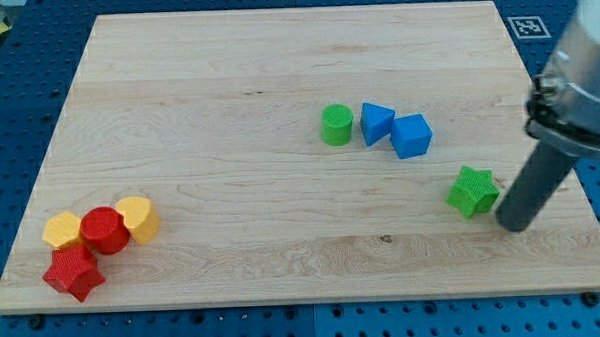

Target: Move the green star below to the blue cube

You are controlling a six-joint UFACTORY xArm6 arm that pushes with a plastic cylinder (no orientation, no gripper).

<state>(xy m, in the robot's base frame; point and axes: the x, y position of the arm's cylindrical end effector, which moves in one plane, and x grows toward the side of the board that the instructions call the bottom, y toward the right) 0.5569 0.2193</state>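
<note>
The green star (473,190) lies on the wooden board (228,111) at the view's right, below and right of the blue cube (412,136). My tip (513,224) stands just right of the star and slightly lower, close to it or touching it. A blue triangular block (376,122) sits left of the cube, touching it, and a green cylinder (336,124) stands left of that.
At the view's bottom left is a cluster: a yellow hexagonal block (62,231), a red cylinder (105,230), a yellow block (138,218) and a red star (74,273). The board's right edge lies close to my tip.
</note>
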